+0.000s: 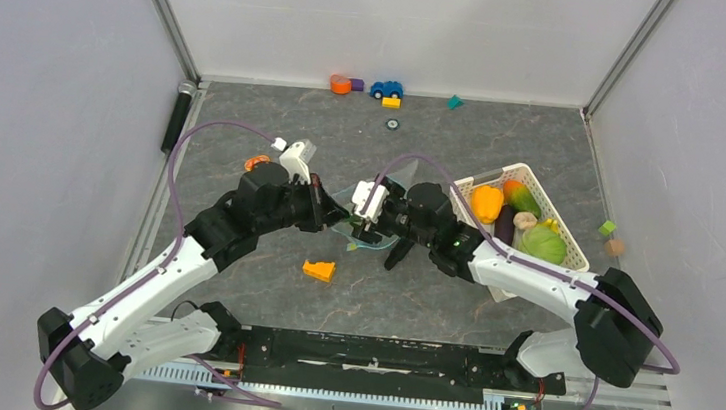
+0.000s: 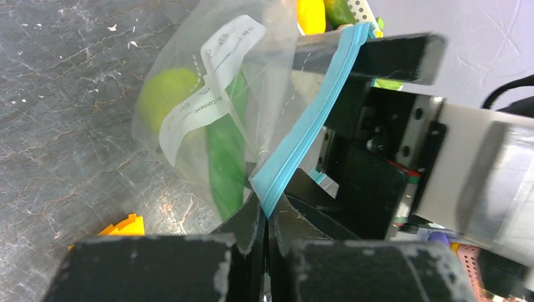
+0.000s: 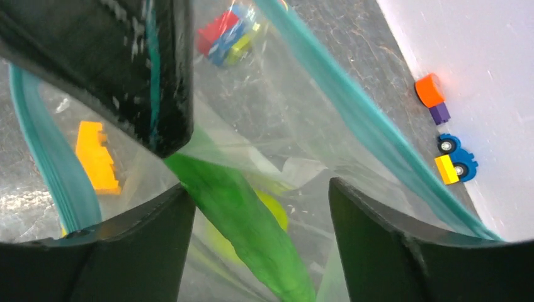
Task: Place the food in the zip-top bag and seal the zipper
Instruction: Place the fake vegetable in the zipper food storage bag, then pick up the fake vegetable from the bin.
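Note:
The clear zip-top bag (image 2: 189,56) hangs between my two grippers at mid-table (image 1: 382,243). My left gripper (image 2: 267,214) is shut on the end of its teal zipper (image 2: 315,113). Inside the bag lie a long green pod (image 2: 225,160) and a yellow-green fruit (image 2: 165,94). My right gripper (image 3: 258,189) is open at the bag's mouth, and the pod (image 3: 252,220) slants between its fingers, gripped by neither. The other side of the zipper (image 3: 378,132) runs past on the right. More food, orange (image 1: 486,202) and green (image 1: 543,244), sits in the basket.
The white slotted basket (image 1: 521,169) stands to the right of the bag. An orange stepped wedge (image 1: 319,270) lies just in front of the grippers. Toy blocks and a blue car (image 1: 387,90) sit along the back wall. A black cylinder (image 1: 178,117) lies at the left edge.

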Controlling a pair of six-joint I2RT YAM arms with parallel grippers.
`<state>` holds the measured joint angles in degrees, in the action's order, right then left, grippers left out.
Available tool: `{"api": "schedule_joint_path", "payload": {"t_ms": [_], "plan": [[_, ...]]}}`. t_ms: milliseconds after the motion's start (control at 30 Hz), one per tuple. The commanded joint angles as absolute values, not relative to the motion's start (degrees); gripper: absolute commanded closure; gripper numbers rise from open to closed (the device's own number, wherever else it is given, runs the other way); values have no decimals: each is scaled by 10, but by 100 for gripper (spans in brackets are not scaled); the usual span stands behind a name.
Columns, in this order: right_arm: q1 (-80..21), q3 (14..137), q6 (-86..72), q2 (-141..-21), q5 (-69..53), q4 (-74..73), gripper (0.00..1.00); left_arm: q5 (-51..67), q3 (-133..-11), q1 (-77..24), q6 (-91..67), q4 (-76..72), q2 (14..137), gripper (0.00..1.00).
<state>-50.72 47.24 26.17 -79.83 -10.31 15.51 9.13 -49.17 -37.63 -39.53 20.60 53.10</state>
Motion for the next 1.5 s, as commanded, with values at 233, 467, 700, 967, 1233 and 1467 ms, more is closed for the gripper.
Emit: {"api": "schedule_joint_path", "payload": {"t_ms": [233, 467, 700, 967, 1233, 1467], "plan": [[-505, 503, 126, -709, -58, 210, 2, 49, -502, -378, -377, 179, 560, 98], [-505, 442, 72, -653, -47, 255, 2, 40, -505, -378, -377, 166, 581, 98], [-495, 432, 1, -618, 160, 169, 2, 13, -510, -378, -383, 165, 592, 97], [-351, 408, -136, -588, 237, 42, 2, -50, -506, -378, -376, 195, 589, 95], [-210, 381, -169, -633, 215, 18, 2, -47, -482, -378, -374, 188, 578, 95], [-129, 394, -171, -711, 131, 20, 2, -9, -452, -378, -369, 146, 545, 94]]}}
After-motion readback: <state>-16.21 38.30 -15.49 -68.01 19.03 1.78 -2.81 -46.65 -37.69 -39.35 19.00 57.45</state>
